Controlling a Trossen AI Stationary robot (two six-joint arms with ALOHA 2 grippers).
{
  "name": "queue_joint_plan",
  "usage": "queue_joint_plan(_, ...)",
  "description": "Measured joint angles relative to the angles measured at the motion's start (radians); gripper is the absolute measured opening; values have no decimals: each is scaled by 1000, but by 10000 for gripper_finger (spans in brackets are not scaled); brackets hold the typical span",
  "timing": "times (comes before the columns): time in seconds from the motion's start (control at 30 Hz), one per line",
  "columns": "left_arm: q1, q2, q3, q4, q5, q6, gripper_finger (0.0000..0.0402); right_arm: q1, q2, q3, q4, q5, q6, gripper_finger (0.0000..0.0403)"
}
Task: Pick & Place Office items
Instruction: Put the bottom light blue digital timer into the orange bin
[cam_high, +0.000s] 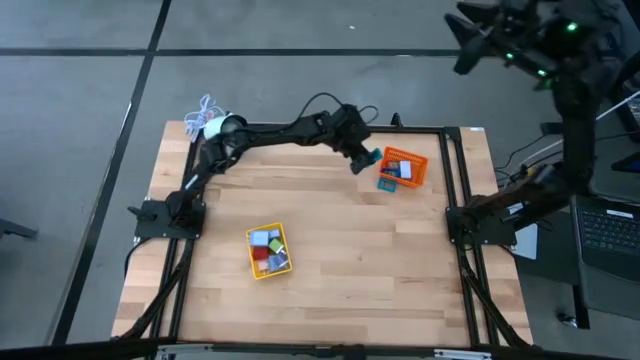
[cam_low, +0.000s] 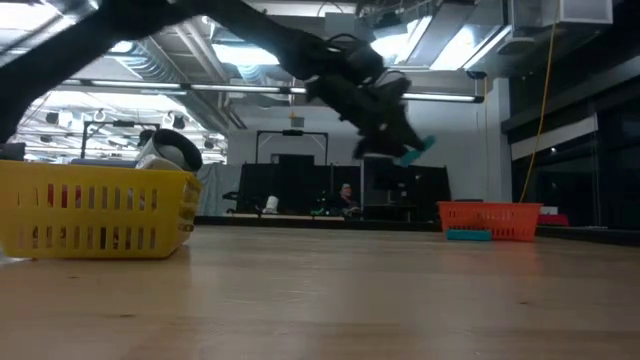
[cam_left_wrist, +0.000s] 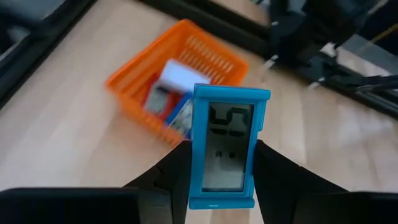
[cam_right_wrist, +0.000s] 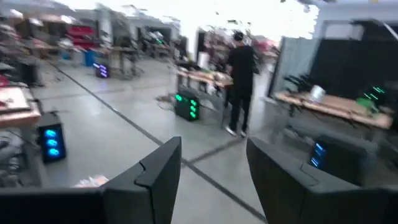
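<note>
Left gripper (cam_left_wrist: 214, 177) is clamping a light blue clock piece (cam_left_wrist: 222, 146), hovering at the orange tray's (cam_high: 418, 172) nine o'clock rim; releasing here risks catching the wall or dropping outside; right gripper (cam_right_wrist: 208, 177) is idling apart, off-table.

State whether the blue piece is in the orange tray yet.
Out. The left gripper holds the blue piece in the air, short of the orange tray.

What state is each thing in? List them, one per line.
Left gripper: shut on the blue clock, near the orange tray.
Blue clock: held above the table.
Orange tray: holds items.
Yellow tray: holds items.
Right gripper: open, empty, off the table.
</note>
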Motion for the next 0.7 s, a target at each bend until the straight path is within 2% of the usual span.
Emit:
queue_joint_plan(0.17,-3,160,250,-57,21,29,130,-2,-48,0,-89,44,5,187)
queue_joint_plan(0.33,-2,264,405,-49,21,54,130,-2,-59,0,-120,48,6,187)
queue_joint_plan(0.4,-1,293,411,-11,35,67,130,-2,-58,0,-120,48,6,187)
queue_joint_plan(0.5,5,332,404,63,116,38,130,-2,-53,0,-119,48,5,187)
queue_joint_plan(0.7,13,392,407,151,138,-28,130,-2,-40,-1,-123,48,5,187)
